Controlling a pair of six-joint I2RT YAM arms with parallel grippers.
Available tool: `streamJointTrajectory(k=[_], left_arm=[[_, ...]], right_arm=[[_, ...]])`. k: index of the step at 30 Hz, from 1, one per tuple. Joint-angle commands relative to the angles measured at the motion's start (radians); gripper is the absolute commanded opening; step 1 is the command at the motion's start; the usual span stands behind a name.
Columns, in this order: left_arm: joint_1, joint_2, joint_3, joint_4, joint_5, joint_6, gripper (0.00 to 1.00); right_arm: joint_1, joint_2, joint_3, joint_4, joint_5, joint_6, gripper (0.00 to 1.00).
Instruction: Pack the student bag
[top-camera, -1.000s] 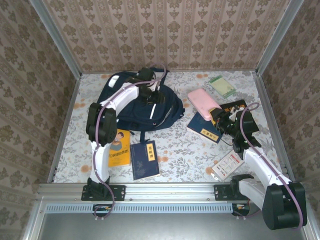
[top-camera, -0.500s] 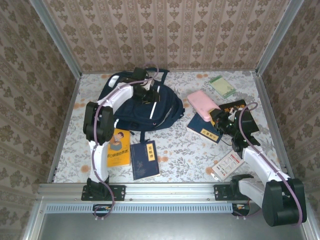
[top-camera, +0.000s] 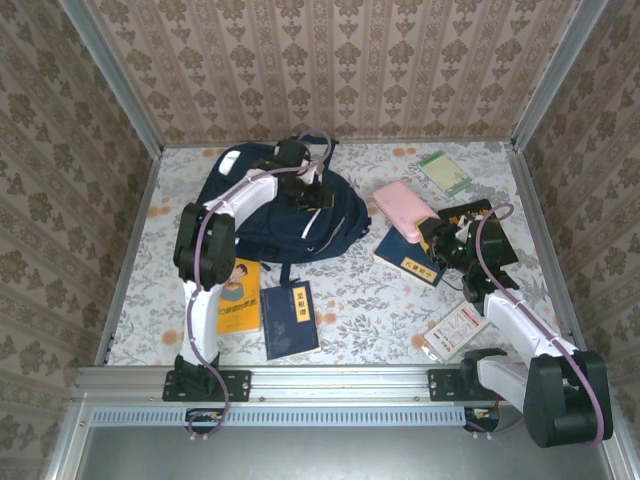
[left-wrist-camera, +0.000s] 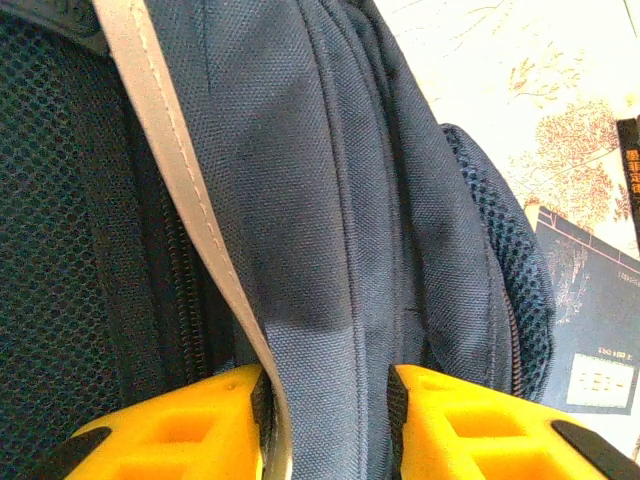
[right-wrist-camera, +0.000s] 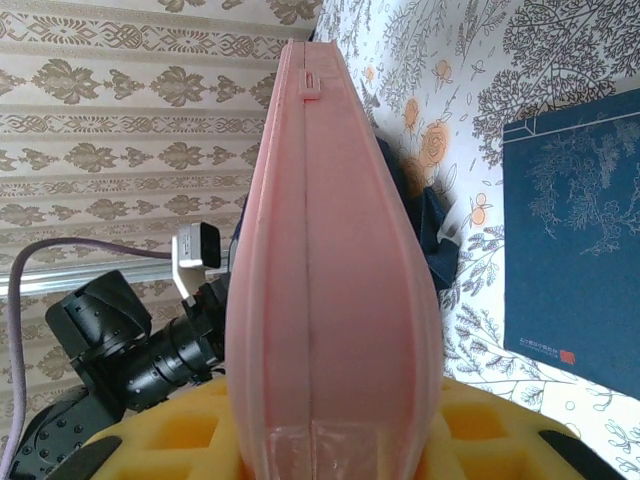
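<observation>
toward the far left of the tabletop (top-camera: 370, 300), we are about to pinch a fold of the student bag (top-camera: 335, 225) in our left claw (left-wrist-camera: 325, 405) while our right claw (right-wrist-camera: 335, 425) clamps a pink case (right-wrist-camera: 325, 230), and the thin fabric could slip free, letting the opening sag shut.

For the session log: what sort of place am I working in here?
Probably a staged robot test cell, not a real room: beige damask wallpaper panels framed by aluminium rails, and a floral-print tabletop with a navy-blue fabric backpack laid on it.
</observation>
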Motion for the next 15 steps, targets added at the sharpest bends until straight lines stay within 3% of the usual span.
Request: streamJointTrajectory(k=[1,9,12,15], left_arm=[[0.01,0.015,-0.012,-0.006,0.017,-0.012,0.37],[0.013,0.031,0.025,-0.031,0.005,0.003,0.36],[0.011,0.049,0.038,-0.026,0.026,-0.009,0.27],[0.008,0.057,0.043,-0.031,0.025,-0.011,0.07]], right_arm=[[-0.003,-0.006,0.002,0.059,-0.032,-0.02,0.24],[-0.003,-0.003,0.011,0.055,-0.035,-0.024,0.24],[-0.001,0.0,0.014,0.054,-0.036,-0.025,0.24],[0.0,0.0,0.018,0.055,-0.04,-0.024,0.24]])
